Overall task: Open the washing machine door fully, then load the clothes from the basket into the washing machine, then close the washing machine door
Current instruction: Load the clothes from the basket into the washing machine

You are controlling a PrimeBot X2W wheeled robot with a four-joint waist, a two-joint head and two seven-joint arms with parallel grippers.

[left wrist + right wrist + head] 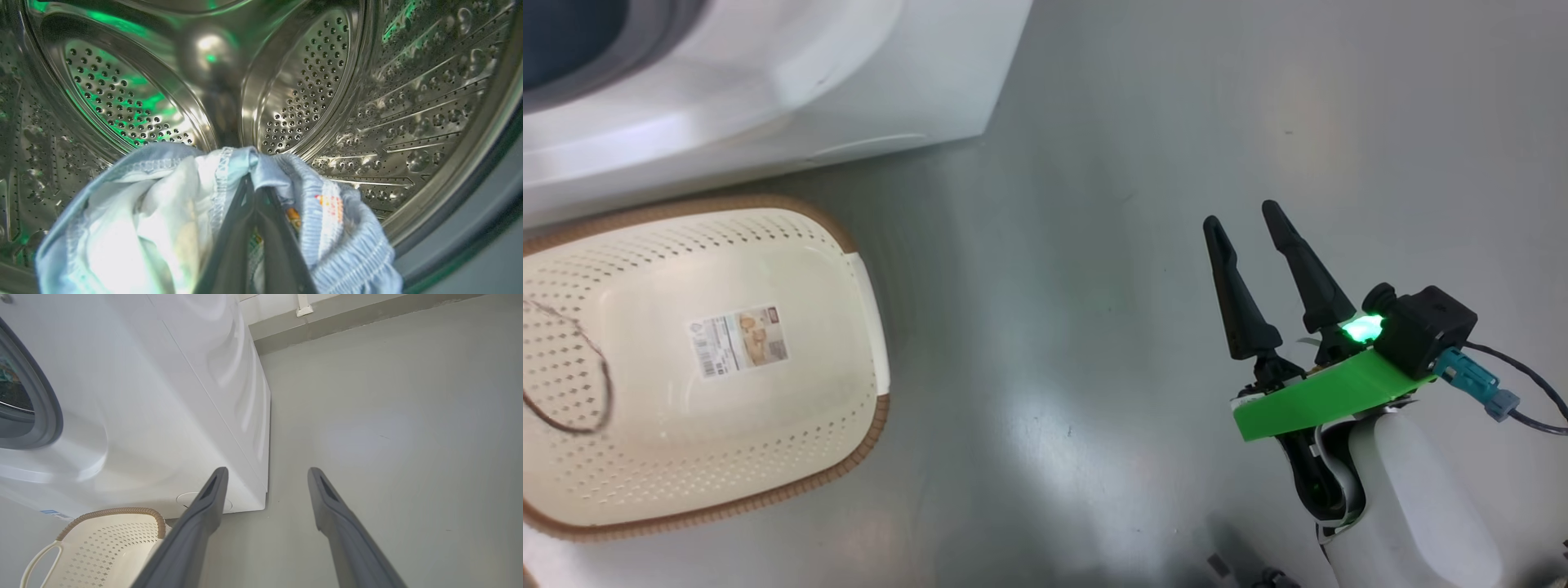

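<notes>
Inside the washing machine [310,81], the left gripper [254,185] pinches the light blue clothes [163,212]; above the floor [1054,245] near the basket [686,237], the right gripper [1241,214] stands spread wide.

Bright even light, glare on floor [1045,425], green tint in drum [122,102], wrist pics warped @ edges

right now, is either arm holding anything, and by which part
Left fingers pinch the clothes by a bunched blue fold inside the drum; right fingers are open, empty.
</notes>
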